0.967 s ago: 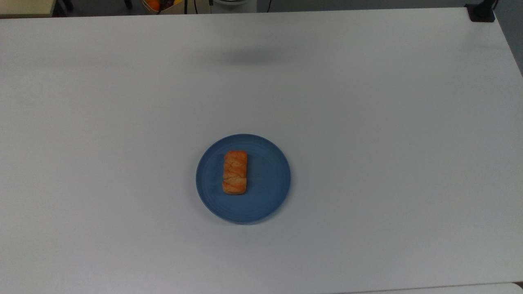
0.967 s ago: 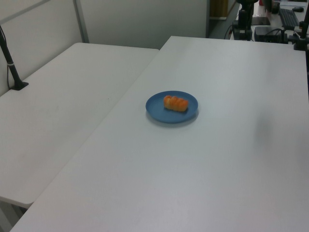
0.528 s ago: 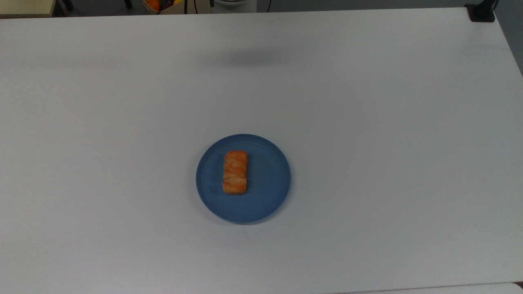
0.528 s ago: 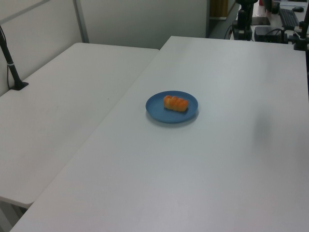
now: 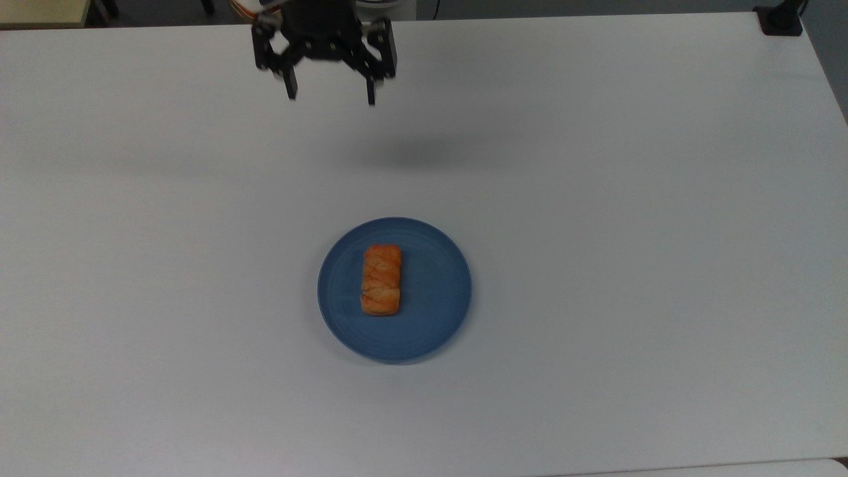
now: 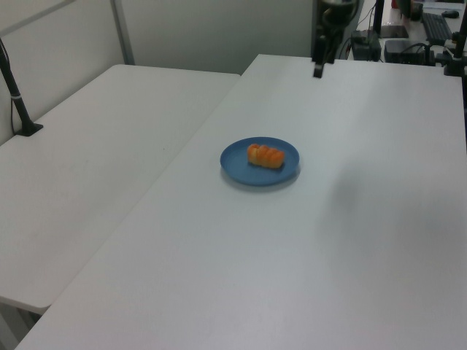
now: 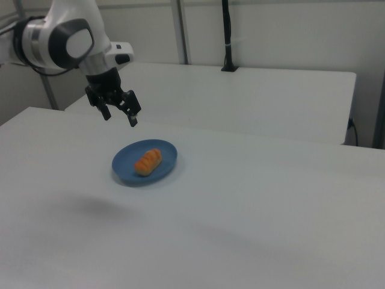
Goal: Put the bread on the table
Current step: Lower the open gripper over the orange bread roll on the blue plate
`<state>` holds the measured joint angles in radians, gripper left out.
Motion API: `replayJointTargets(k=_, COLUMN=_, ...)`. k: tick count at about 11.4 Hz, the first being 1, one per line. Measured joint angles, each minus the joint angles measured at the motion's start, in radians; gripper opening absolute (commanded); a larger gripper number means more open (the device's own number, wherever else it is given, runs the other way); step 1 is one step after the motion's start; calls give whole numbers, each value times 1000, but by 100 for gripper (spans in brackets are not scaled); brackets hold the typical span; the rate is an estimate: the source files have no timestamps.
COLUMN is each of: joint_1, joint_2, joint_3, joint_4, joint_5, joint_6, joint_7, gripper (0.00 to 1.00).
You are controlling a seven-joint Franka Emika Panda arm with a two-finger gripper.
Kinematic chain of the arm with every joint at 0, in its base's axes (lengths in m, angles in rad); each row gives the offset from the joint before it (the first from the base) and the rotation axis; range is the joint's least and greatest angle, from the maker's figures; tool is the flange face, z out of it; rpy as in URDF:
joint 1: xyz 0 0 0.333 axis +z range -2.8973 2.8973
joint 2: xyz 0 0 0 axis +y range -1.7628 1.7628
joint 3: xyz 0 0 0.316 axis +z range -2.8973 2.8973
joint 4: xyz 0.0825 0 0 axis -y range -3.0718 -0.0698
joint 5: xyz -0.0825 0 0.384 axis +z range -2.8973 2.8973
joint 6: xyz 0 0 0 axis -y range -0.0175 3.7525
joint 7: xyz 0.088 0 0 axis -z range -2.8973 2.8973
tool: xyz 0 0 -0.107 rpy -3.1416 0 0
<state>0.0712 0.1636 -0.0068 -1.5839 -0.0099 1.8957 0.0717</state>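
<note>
— So which step is this?

— Approach, I judge. The gripper (image 5: 330, 96) hangs high above the table (image 5: 629, 199) with its fingers (image 5: 290, 89) spread wide apart and nothing between them.

— And the bread (image 5: 381, 279)?

— Well below the fingertips and well apart from them, lying flat on the blue plate (image 5: 434, 291). In the top view it sits toward the bottom of the frame from the fingers and a little to the top view's right of them. In the right view the gripper (image 7: 119, 115) hovers above the plate's far left edge, clear of the bread (image 7: 148, 161).

— Next move?

— Probably to bring the open fingers over the bread, straddle its narrow width, descend and close. Then lift it off the plate onto bare tabletop.
</note>
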Motion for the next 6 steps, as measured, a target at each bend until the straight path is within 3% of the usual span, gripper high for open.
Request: replayJointTargets(k=6, joint_1=63, joint_2=247, joint_3=2, joint_4=17, joint_5=-1, joint_6=385, joint_7=96, gripper=100)
